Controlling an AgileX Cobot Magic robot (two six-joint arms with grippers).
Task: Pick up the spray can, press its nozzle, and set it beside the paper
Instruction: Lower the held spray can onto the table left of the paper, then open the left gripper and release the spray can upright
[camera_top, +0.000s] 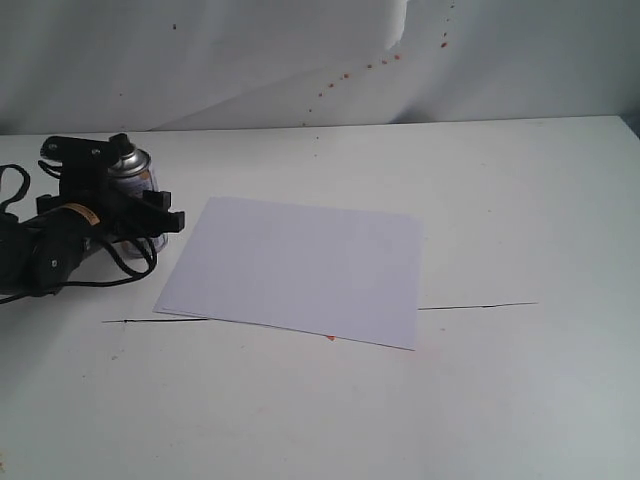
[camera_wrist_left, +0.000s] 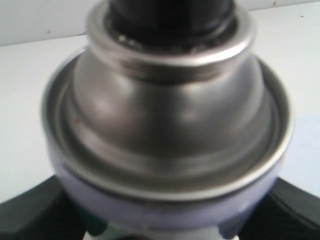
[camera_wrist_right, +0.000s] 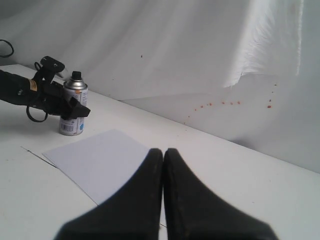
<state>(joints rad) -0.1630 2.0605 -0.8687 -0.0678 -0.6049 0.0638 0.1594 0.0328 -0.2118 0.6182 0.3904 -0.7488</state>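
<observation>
Here left fingers (camera_top: 162, 217) clasp the silver, black-capped spray can (camera_top: 132, 168); right fingers (camera_wrist_right: 142, 200) pressed together.

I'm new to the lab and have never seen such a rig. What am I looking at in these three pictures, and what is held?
This is a two-armed robot at a white table. One picture comes from a camera off the arms; the other two from cameras on its wrists. On the table are a flat sheet of white paper and an upright silver spray can with a black nozzle. The left claw is closed around the spray can; its wrist camera shows the can's dome up close. The right claw is shut and empty.
</observation>
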